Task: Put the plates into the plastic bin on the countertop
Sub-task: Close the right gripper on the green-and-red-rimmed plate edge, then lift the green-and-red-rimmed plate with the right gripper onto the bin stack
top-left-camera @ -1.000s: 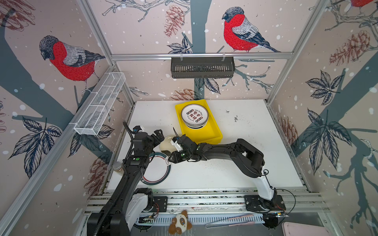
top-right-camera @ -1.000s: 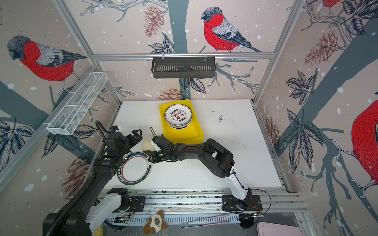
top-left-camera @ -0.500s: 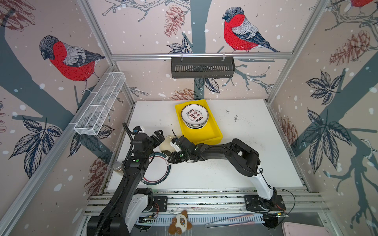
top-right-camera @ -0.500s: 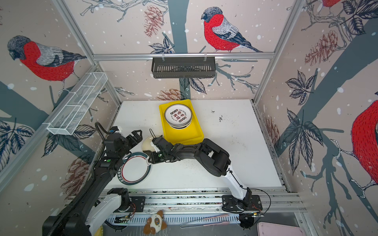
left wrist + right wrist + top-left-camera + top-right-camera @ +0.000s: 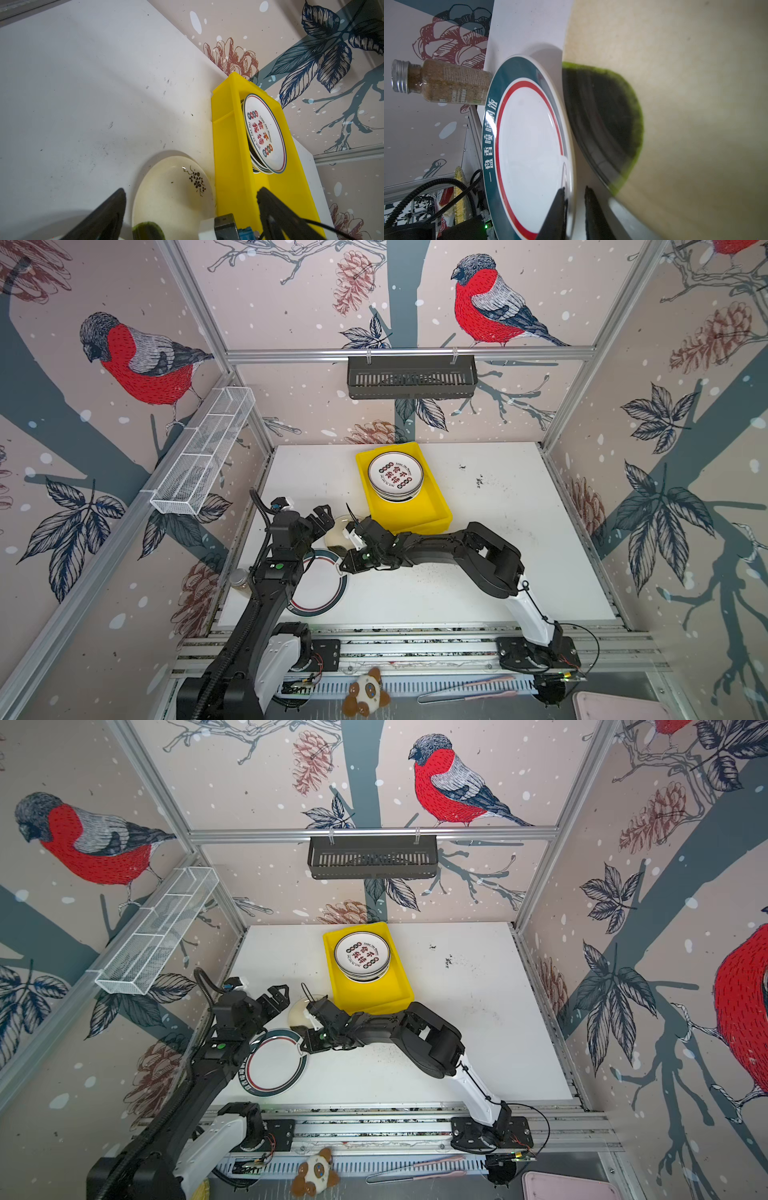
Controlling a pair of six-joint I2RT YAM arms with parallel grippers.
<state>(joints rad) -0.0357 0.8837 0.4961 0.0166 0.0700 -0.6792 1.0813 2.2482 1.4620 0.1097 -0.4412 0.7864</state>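
A white plate with a teal and red rim (image 5: 320, 593) (image 5: 274, 1065) (image 5: 529, 145) lies on the countertop (image 5: 457, 580) at the front left. My right gripper (image 5: 342, 567) (image 5: 305, 1046) (image 5: 574, 188) has reached across and is shut on its right rim, one finger above and one below. A cream floral plate (image 5: 336, 531) (image 5: 172, 197) with a dark, green-edged patch (image 5: 602, 120) lies beside the yellow plastic bin (image 5: 432, 510) (image 5: 230, 145). My left gripper (image 5: 322, 518) (image 5: 192, 190) hangs open above it, holding nothing. A stack of plates (image 5: 395, 477) (image 5: 264, 133) fills the bin's far half.
A spice bottle (image 5: 240, 578) (image 5: 440, 83) stands at the left table edge by my left arm. A black slotted basket (image 5: 411, 377) hangs on the back wall and a white wire basket (image 5: 203, 456) on the left wall. A plush toy (image 5: 365, 693) lies below the front rail.
My right gripper's jaws have narrowed onto the teal-red plate's rim, and its elbow has shifted slightly. The left arm has hardly moved.
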